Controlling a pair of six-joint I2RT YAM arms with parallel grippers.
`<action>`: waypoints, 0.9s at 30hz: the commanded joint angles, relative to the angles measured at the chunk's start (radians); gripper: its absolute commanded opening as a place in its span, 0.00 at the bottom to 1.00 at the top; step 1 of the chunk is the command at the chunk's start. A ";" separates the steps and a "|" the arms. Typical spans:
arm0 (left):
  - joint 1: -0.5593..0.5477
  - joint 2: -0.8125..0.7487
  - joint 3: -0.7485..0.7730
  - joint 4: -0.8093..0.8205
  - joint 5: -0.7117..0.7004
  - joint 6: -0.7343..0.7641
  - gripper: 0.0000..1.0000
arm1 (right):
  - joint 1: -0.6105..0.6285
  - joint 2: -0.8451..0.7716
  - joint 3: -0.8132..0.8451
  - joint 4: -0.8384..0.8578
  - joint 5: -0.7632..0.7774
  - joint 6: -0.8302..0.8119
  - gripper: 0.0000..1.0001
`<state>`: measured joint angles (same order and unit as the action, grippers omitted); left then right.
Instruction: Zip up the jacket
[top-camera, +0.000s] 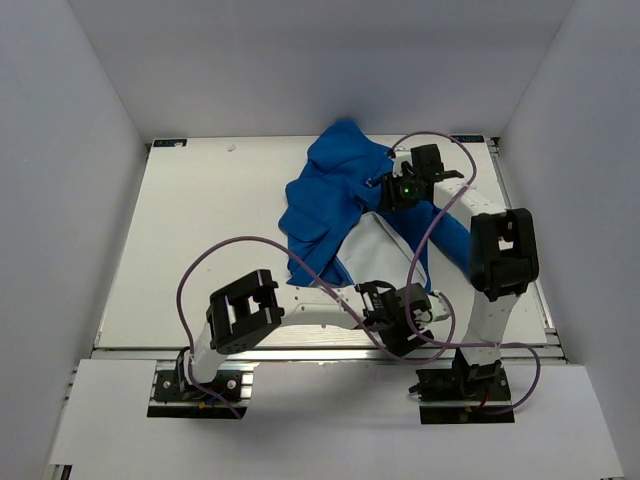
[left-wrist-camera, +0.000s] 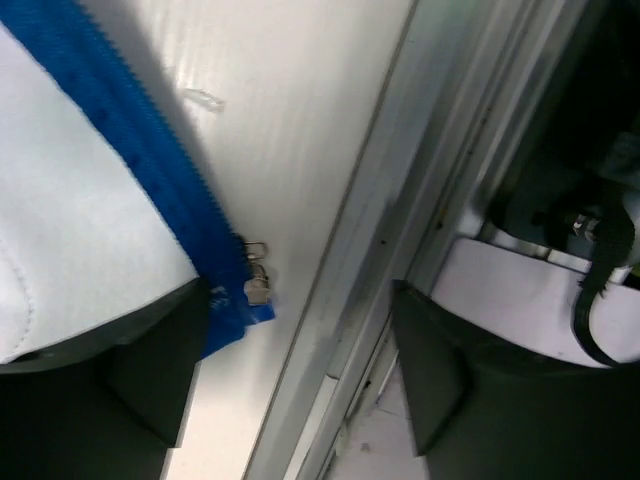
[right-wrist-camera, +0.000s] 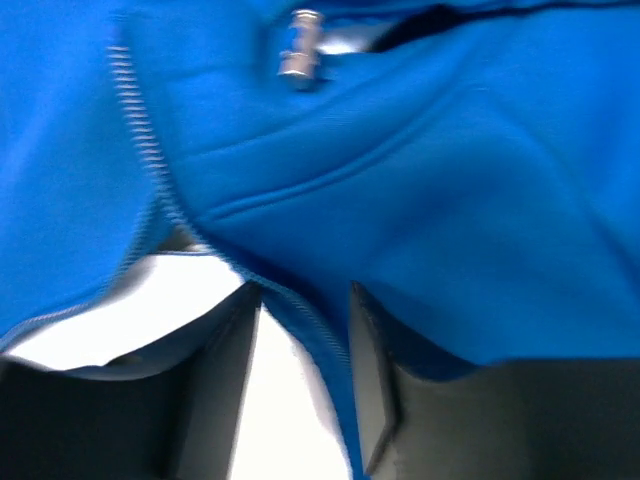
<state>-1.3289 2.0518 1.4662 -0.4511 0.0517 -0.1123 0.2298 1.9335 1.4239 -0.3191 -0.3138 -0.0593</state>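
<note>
From above, your jacket (top-camera: 320, 200) lies spread open on the table (top-camera: 200, 230), toward the far right corner. Its blue bulk is bunched at the far edge and two front edges run down to the near edge. Your right gripper (top-camera: 405, 192) sits over the far part of the cloth. Your left gripper (top-camera: 385, 312) is down at the near edge, by the hem. A purple cable (top-camera: 250, 242) loops across the table beside the jacket.

In your left wrist view the jaws stand wide apart and hold nothing. The blue zipper edge (left-wrist-camera: 170, 190) runs down to the left finger (left-wrist-camera: 150, 370), with the pale lining (left-wrist-camera: 70, 230) beside it. The edge ends in a small silver metal fitting (left-wrist-camera: 256, 285), which lies on the table just beside that finger. The table's metal rail (left-wrist-camera: 400, 200) crosses between the fingers.

In your right wrist view — blurred — blue fleece fills the frame. A line of zipper teeth (right-wrist-camera: 140, 140) curves down and passes between the two fingers. They stand apart with a pale gap beside the cloth, so they are not pressed onto it. A small silver piece (right-wrist-camera: 300, 52) shows near the top.
</note>
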 joint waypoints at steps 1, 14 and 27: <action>0.007 0.004 0.011 -0.044 -0.024 0.017 0.79 | -0.004 -0.030 0.010 0.012 -0.128 -0.002 0.44; 0.005 -0.040 -0.082 -0.058 -0.266 -0.131 0.00 | -0.024 -0.157 -0.065 0.055 -0.154 0.052 0.00; 0.094 -0.557 -0.497 0.189 -0.208 -0.297 0.00 | -0.090 -0.303 -0.077 0.110 -0.058 0.274 0.00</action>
<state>-1.2797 1.5723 1.0058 -0.2970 -0.1921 -0.3340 0.1368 1.6608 1.3422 -0.2562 -0.3908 0.1272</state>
